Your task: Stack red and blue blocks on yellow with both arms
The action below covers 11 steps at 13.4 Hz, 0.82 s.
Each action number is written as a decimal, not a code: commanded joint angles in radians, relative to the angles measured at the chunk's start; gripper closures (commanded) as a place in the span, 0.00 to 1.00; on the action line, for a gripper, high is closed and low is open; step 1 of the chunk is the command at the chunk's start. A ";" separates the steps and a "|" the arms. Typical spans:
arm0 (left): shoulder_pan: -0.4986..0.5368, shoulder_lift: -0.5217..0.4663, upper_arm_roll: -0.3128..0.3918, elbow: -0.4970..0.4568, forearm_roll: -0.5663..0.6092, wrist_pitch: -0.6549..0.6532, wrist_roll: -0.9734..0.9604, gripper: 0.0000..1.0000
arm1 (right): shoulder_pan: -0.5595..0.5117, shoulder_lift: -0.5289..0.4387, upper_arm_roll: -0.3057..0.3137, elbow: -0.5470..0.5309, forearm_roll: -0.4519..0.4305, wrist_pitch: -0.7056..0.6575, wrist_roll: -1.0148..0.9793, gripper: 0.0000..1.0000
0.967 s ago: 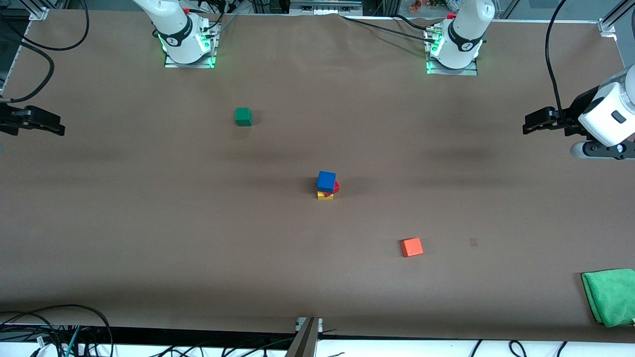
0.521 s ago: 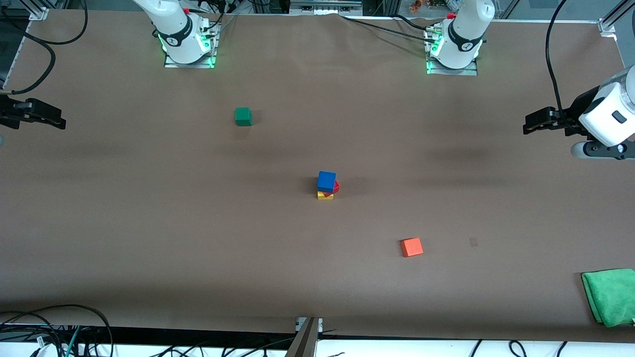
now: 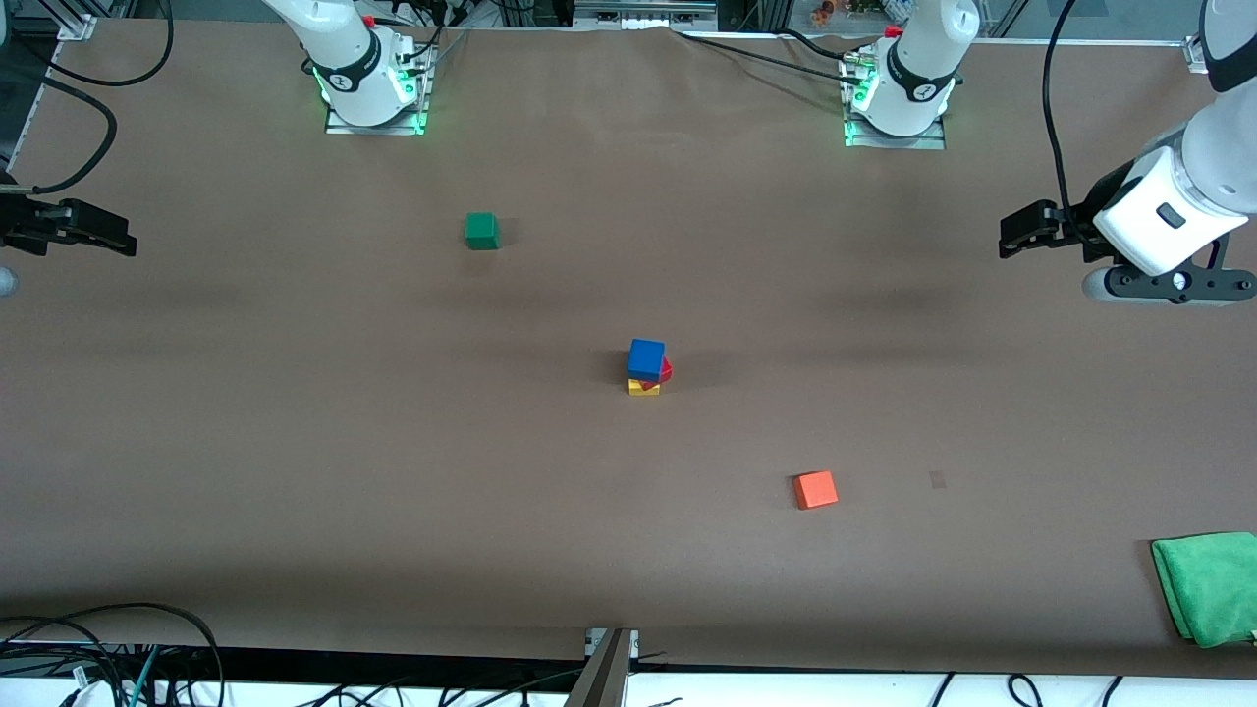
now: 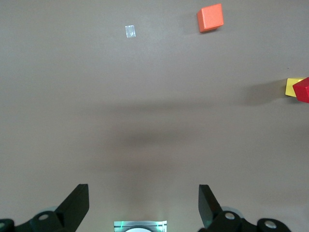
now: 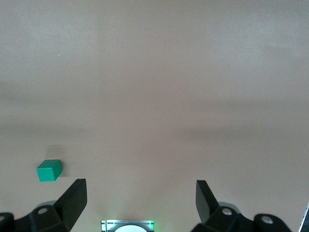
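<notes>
My right pincer (image 3: 93,228) hangs over the bare brown surface (image 3: 393,442) at my right arm's end, its fingers spread wide with nothing between them; I judge it parked out there so the middle stays free. In its own wrist view the two black fingertips (image 5: 75,193) stand well apart, and the green cube (image 5: 49,170) shows just beside one of them, alone on the paper. That green cube is no part of the job and sits nearer my bases than the stack does.

In the middle stands the stack: the yellow cube (image 3: 643,387) on the surface, the red block (image 3: 665,370) on it and the blue block (image 3: 646,358) on top. The red one seems turned a little, a corner poking out past the blue, so I judge the pile done but not square. From the high camera most of the red and yellow is covered by the blue, and I cannot tell how much overlap each layer has.

The orange cube (image 3: 815,489) lies loose, nearer the front camera and toward my left arm's end. A green cloth (image 3: 1208,584) is cut off at the frame edge.

My left pincer (image 3: 1021,236) hangs over the surface at my left arm's end, fingers wide apart and empty. Its wrist view catches only slivers of yellow and red at the edge; the blue is out of frame.
</notes>
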 commanded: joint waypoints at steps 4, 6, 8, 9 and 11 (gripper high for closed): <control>0.023 -0.061 0.004 -0.107 -0.001 0.119 -0.001 0.00 | -0.001 0.017 0.002 0.029 0.006 0.016 -0.018 0.00; 0.046 -0.064 0.004 -0.109 -0.001 0.120 0.006 0.00 | 0.002 0.022 0.007 0.034 0.004 0.018 -0.017 0.00; 0.048 -0.066 0.004 -0.115 -0.001 0.123 0.007 0.00 | 0.002 0.022 0.007 0.035 0.004 0.018 -0.018 0.00; 0.049 -0.072 0.005 -0.118 -0.001 0.129 0.007 0.00 | 0.002 0.022 0.007 0.034 0.006 0.018 -0.018 0.00; 0.051 -0.089 0.005 -0.144 -0.001 0.155 0.006 0.00 | 0.002 0.022 0.007 0.035 0.004 0.018 -0.018 0.00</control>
